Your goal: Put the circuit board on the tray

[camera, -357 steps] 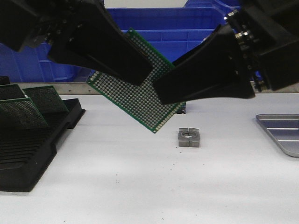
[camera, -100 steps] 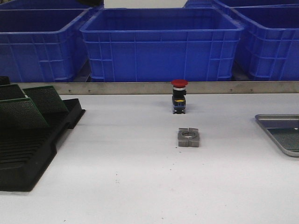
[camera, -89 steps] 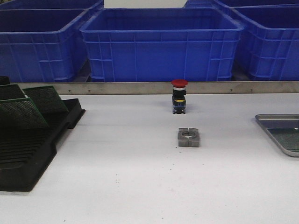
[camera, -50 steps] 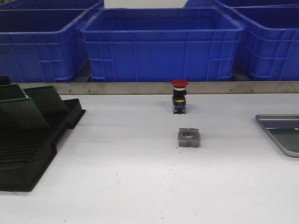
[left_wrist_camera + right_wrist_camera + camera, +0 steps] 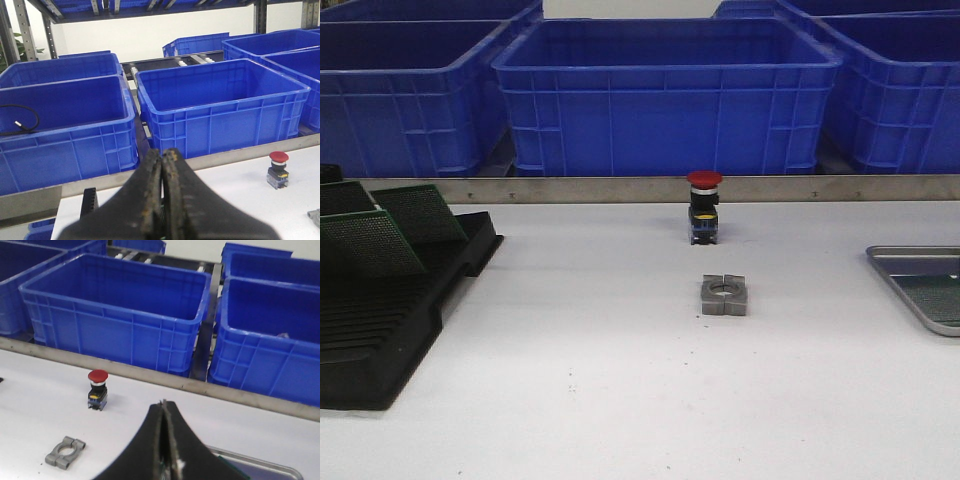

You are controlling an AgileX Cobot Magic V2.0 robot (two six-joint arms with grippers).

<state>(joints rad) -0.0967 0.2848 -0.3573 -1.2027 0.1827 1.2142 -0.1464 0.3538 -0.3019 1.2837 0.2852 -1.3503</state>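
Board (image 5: 938,297), green and perforated, lay flat inside the silver tray (image 5: 895,255) at the right edge of your front frame, cut off by the border. Centre frame you had a grey split clamp (image 5: 724,295) with a red-capped push button (image 5: 704,207) behind it. At lower left stood the black rack (image 5: 380,330) holding other green boards (image 5: 390,228); blue bins (image 5: 665,95) filled the top. Your left gripper (image 5: 162,165) and right gripper (image 5: 163,415) both had fingers pressed together, pinching nothing.

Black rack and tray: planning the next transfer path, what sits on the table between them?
Front view: a grey metal clamp block, with a red-capped push button farther back.
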